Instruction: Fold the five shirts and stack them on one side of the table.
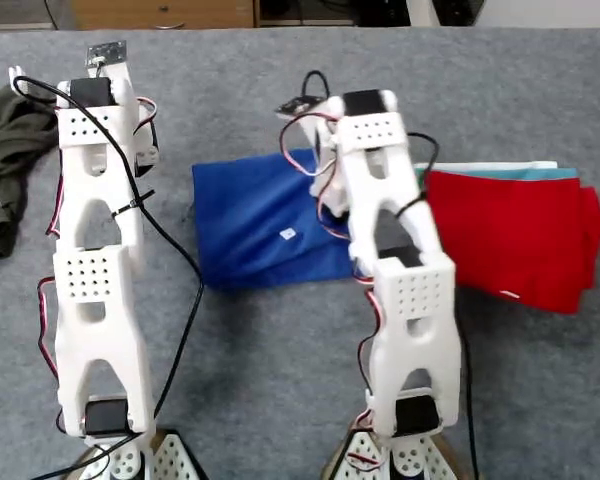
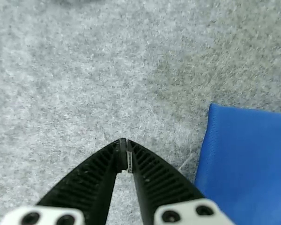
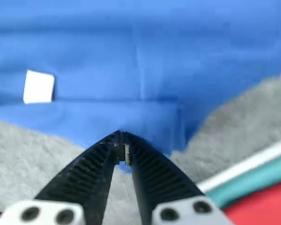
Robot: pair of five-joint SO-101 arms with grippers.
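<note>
Since the blue shirt (image 1: pixel 255 225) already lies as a flat rectangle at the middle of the table (image 1: pixel 280 380), we judge the step in hand to be carrying it onto the stack at 3 o'clock.

Nearest us, the right gripper (image 3: pixel 122 140) sits at the shirt's hem near its 2 o'clock corner. Its fingers are together, and we see no cloth pinched between them. We would part them, slide one under every folded layer and close on the full thickness, not just the top ply.

The left gripper (image 2: pixel 123 145) hangs over bare table off the shirt's 9 o'clock side, near it but apart, with fingers likewise together on nothing. We would have it take that edge the same way, so both ends lift level and the fold does not sag open.

Farther out at 3 o'clock, the red shirt (image 1: pixel 515 240) tops the stack, with a teal layer (image 1: pixel 540 173) and a white one showing along its 12 o'clock edge. We would lay the blue squarely on the red, edges matched.

Farthest, at 10 o'clock, the green shirt (image 1: pixel 5 160) lies crumpled and unfolded.
</note>
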